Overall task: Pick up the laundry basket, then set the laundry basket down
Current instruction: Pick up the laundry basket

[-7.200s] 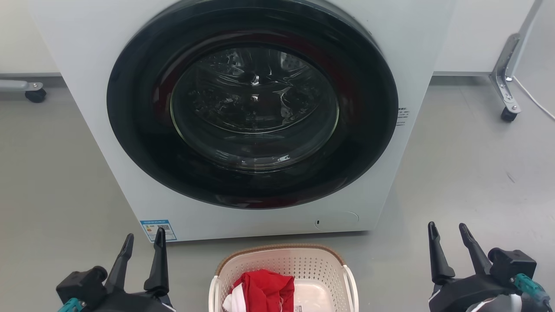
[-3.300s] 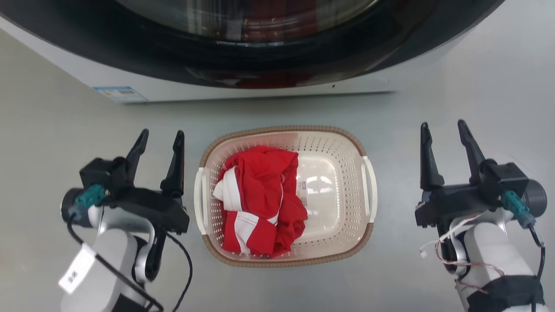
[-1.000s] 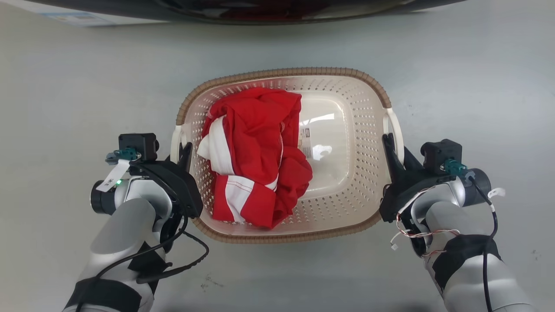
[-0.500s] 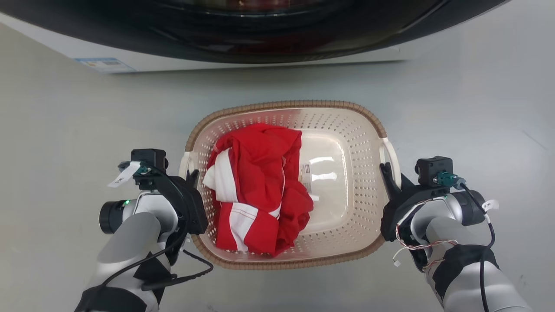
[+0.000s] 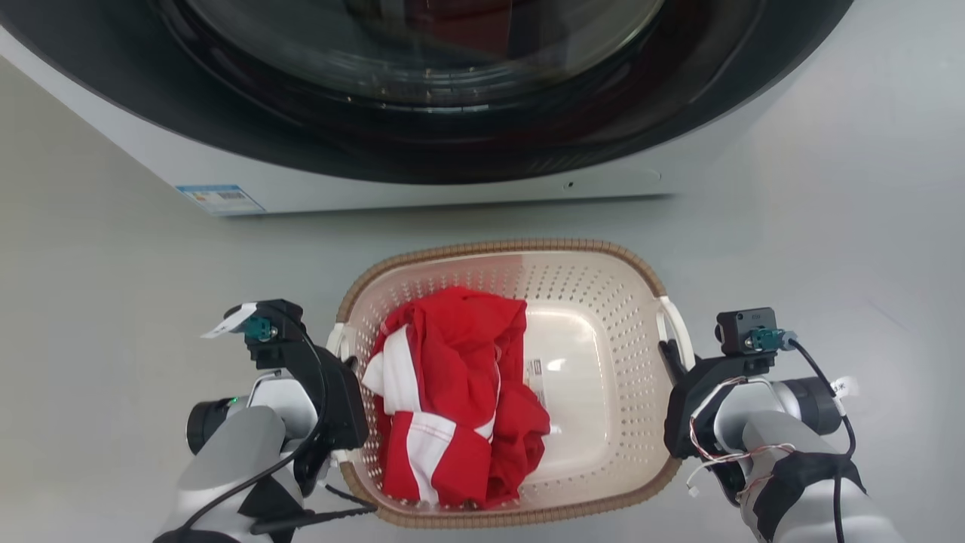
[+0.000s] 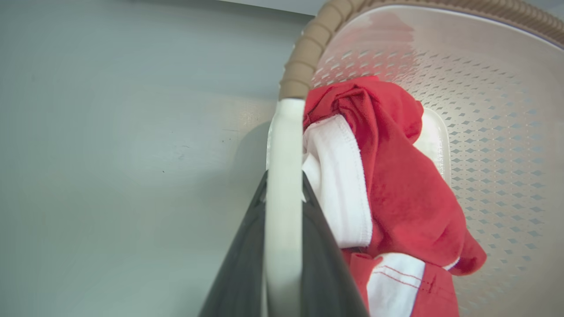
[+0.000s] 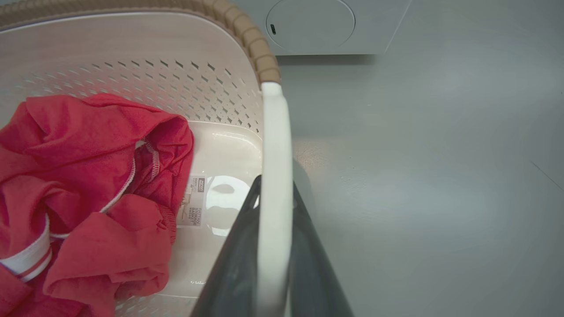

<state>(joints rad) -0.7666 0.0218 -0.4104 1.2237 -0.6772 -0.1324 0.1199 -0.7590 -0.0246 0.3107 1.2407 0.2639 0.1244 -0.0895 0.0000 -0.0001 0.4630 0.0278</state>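
laundry basket (image 5: 603, 302): long axis set left-right, along washing machine (image 5: 452, 200) | handles (image 5: 676, 332) clamped by left gripper (image 5: 347, 363), right gripper (image 5: 668, 353) | grey floor (image 5: 829, 249)

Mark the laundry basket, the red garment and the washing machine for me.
laundry basket (image 5: 520, 246), head view, far brown rim.
red garment (image 5: 460, 339), head view, red fold near its top.
washing machine (image 5: 377, 194), head view, white panel under the door.
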